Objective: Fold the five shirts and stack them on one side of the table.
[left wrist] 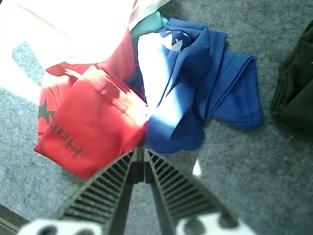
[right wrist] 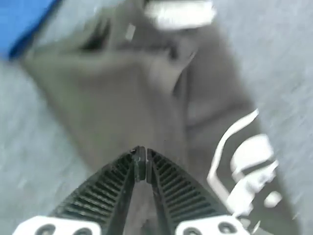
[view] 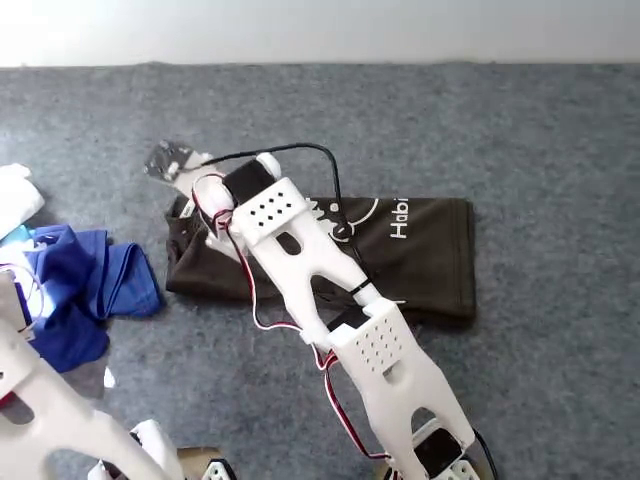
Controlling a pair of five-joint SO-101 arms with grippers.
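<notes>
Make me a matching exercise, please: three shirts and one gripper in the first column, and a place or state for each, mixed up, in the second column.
Column one
1. brown shirt
2. blue shirt
3. red shirt
4. right gripper

Column two
A. crumpled, touching the red one
B. shut, tips over dark cloth
C. in the middle of the table, under an arm
D. just ahead of the left gripper, dark print on it

Pairs: 1-C, 2-A, 3-D, 4-B
</notes>
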